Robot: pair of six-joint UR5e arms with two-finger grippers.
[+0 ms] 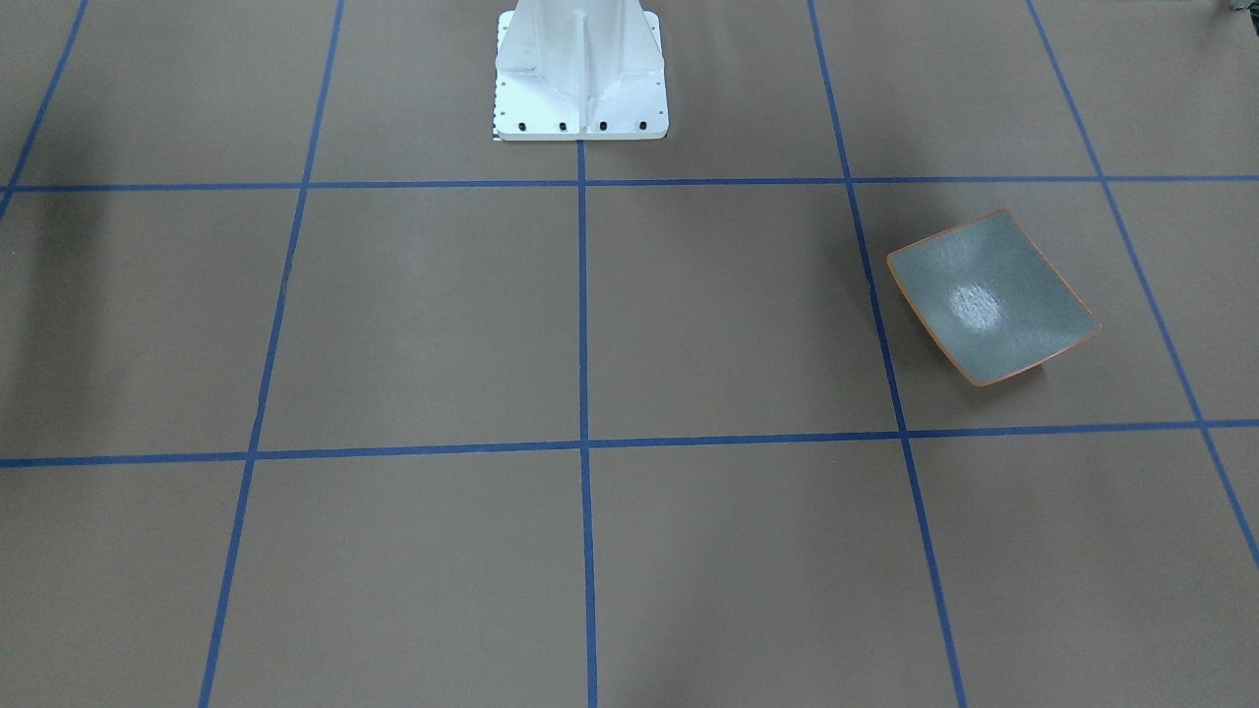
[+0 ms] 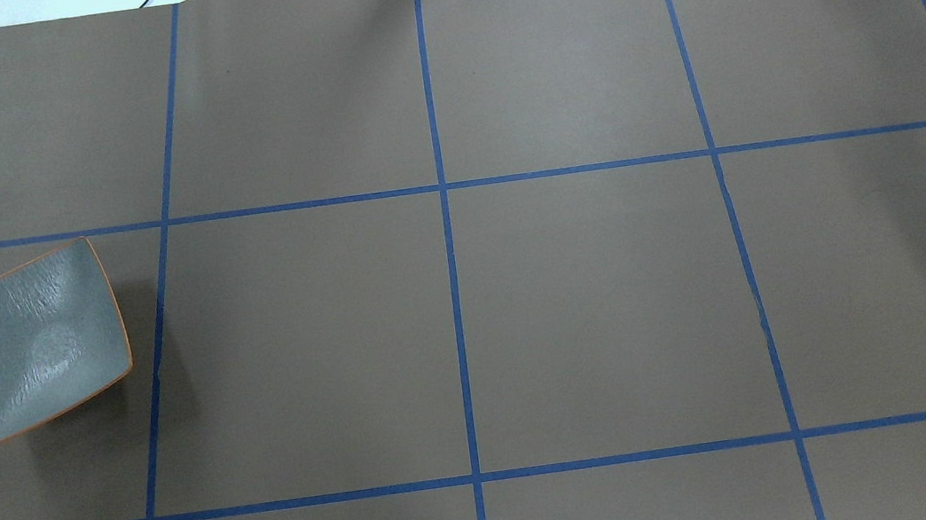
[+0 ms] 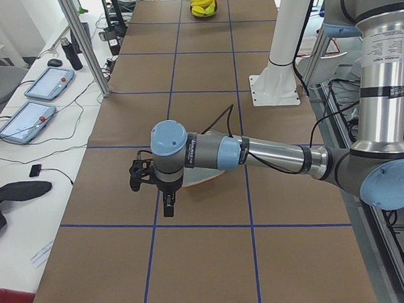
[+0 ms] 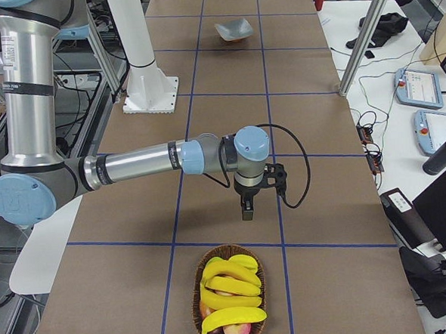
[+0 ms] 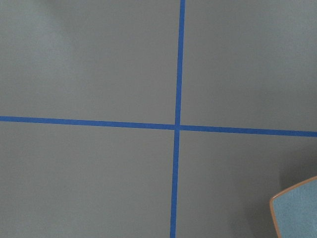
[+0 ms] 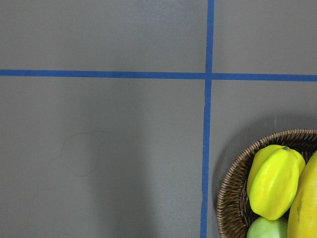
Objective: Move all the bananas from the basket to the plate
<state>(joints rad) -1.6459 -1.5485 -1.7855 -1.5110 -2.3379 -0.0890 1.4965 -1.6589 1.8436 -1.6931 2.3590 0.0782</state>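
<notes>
Several yellow bananas (image 4: 229,288) lie heaped in a brown wicker basket (image 4: 196,305) at the table's end on my right side. In the right wrist view the basket (image 6: 229,198) shows at the lower right, with one banana (image 6: 306,208) at the frame's edge. The grey-green plate (image 1: 993,295) with an orange rim lies bare on my left side (image 2: 36,343). My left gripper (image 3: 168,208) hangs over the table beside the plate (image 3: 203,177), which the arm partly hides. My right gripper (image 4: 246,211) points down a short way before the basket. For both grippers I cannot tell whether they are open or shut.
A yellow ribbed fruit (image 6: 275,181) and a green one (image 6: 265,229) share the basket. The white robot pedestal (image 1: 580,79) stands at mid-table. Aluminium posts (image 4: 366,29) and teach pendants (image 3: 39,98) line the operators' side. Blue tape marks a grid on the brown tabletop.
</notes>
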